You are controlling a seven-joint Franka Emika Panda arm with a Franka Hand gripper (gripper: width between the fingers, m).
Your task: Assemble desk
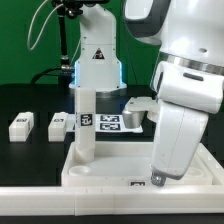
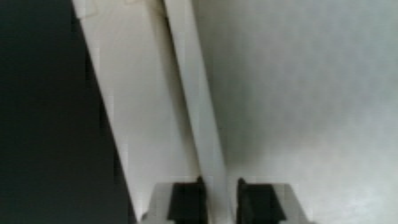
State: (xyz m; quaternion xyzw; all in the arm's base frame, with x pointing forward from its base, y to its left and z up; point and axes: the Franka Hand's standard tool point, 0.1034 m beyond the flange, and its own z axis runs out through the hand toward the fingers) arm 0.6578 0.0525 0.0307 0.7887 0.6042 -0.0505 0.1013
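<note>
The white tabletop (image 1: 112, 168) lies tray-side up near the front of the table. One white leg (image 1: 86, 124) stands upright in its corner socket on the exterior view's left. My gripper (image 1: 160, 180) reaches down at the tabletop's front wall toward the exterior view's right. In the wrist view the thin raised wall of the tabletop (image 2: 192, 110) runs straight between my two dark fingers (image 2: 185, 204), and the gripper (image 2: 222, 202) is shut on that wall. Two more legs (image 1: 21, 126) (image 1: 57, 125) lie loose on the black table at the exterior view's left.
The marker board (image 1: 108, 121) lies behind the upright leg. Another white part (image 1: 140, 107) shows partly behind my arm. A white border rail (image 1: 50, 198) runs along the front edge. The robot base (image 1: 98, 60) stands at the back.
</note>
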